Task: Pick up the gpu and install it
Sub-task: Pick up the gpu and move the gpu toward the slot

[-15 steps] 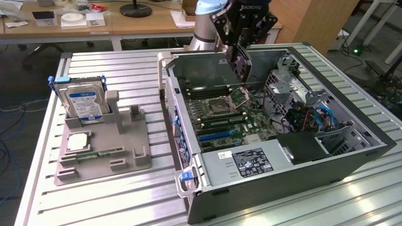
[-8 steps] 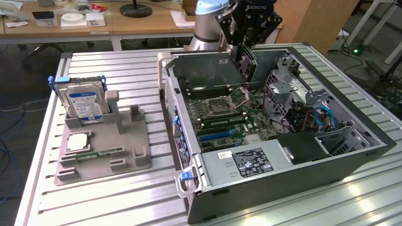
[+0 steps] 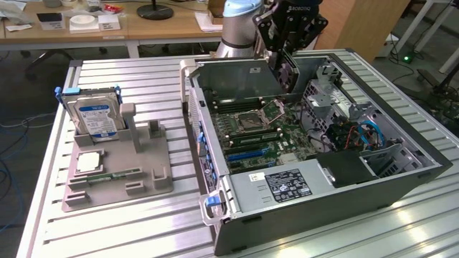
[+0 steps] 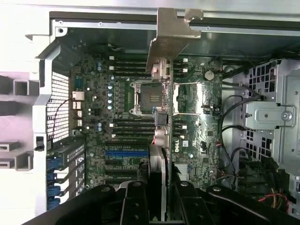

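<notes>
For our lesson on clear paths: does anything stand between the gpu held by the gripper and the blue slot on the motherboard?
Nothing visible does. The gripper holds the gpu over the open case, and the blue slot lies bare on the motherboard, with no cable or card across it.

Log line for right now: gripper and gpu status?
gripper: shut on gpu | gpu: held on edge over motherboard, not seated | case: open
</notes>
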`<action>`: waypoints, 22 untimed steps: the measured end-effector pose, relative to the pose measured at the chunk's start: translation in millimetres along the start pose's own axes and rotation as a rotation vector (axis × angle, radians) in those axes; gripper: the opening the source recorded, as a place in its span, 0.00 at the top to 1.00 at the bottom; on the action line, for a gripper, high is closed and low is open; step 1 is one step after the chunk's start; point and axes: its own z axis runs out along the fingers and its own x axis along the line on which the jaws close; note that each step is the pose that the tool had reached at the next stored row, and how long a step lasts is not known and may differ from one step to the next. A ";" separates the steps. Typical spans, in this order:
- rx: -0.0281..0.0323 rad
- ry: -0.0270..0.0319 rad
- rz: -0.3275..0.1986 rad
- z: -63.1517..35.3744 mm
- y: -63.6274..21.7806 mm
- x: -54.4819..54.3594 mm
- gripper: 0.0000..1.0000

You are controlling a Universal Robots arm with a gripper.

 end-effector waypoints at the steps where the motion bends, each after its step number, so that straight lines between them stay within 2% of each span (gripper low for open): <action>1: -0.0001 0.0000 0.000 0.1 0.0 -1.5 0.73; 14: -0.0001 0.0000 0.000 0.9 0.1 -22.3 0.73; 22: -0.0001 0.0000 0.000 1.0 0.1 -23.1 0.73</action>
